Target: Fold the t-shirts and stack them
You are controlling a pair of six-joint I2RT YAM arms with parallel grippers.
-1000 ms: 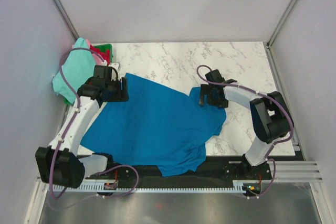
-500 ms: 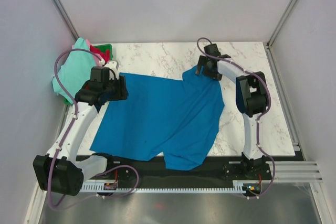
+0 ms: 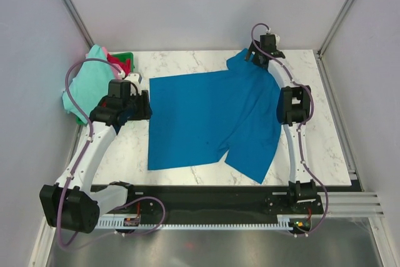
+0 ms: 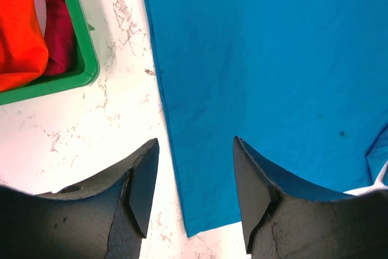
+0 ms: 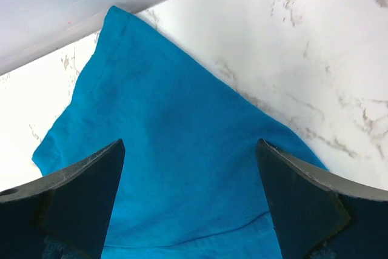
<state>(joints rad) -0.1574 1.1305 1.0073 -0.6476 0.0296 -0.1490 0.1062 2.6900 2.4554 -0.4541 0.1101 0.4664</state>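
The bright blue t-shirt lies spread flat on the marble table. My left gripper is open at the shirt's left edge. In the left wrist view the shirt's edge and a corner lie below the open jaws. My right gripper is open over the shirt's far right corner by the back wall. The right wrist view shows blue cloth under the wide-open jaws. A mint-green shirt drapes over the basket at far left.
The green plastic basket stands at the table's far left corner; its rim holds orange-red cloth and magenta cloth. Grey walls enclose the table on three sides. A black strip runs along the near edge.
My right gripper moved from mid-table to the far right corner, and the blue shirt went with it, off the near edge and out flat. My left gripper barely moved.
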